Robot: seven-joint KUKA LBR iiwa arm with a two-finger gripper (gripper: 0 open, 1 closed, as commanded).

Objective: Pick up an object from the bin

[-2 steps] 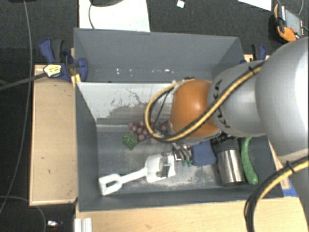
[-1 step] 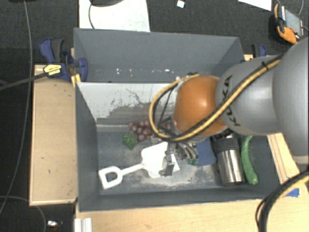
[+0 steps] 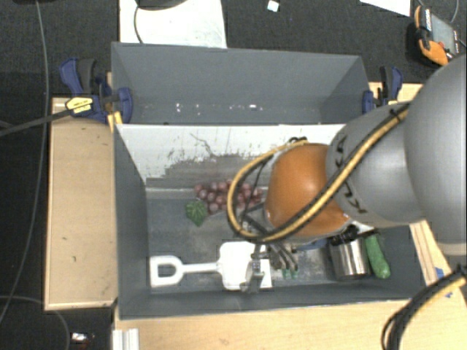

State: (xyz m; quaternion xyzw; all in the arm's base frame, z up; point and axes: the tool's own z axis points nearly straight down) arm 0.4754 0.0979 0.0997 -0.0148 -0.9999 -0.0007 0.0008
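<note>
My gripper [image 3: 271, 263] reaches down below the orange cover, near the bin's front wall. It is at the right edge of the wide blade of a white toy shovel [image 3: 235, 265], whose handle [image 3: 169, 270] points left along the front. A silver metal can [image 3: 348, 257] stands just right of the gripper. Beside the can lies a green stick-shaped thing [image 3: 377, 256].
A bunch of dark purple toy grapes [image 3: 222, 194] with a green leaf [image 3: 195, 211] lies toward the back of the bin floor, partly hidden by the arm's cover and cable. The arm covers the bin's right half.
</note>
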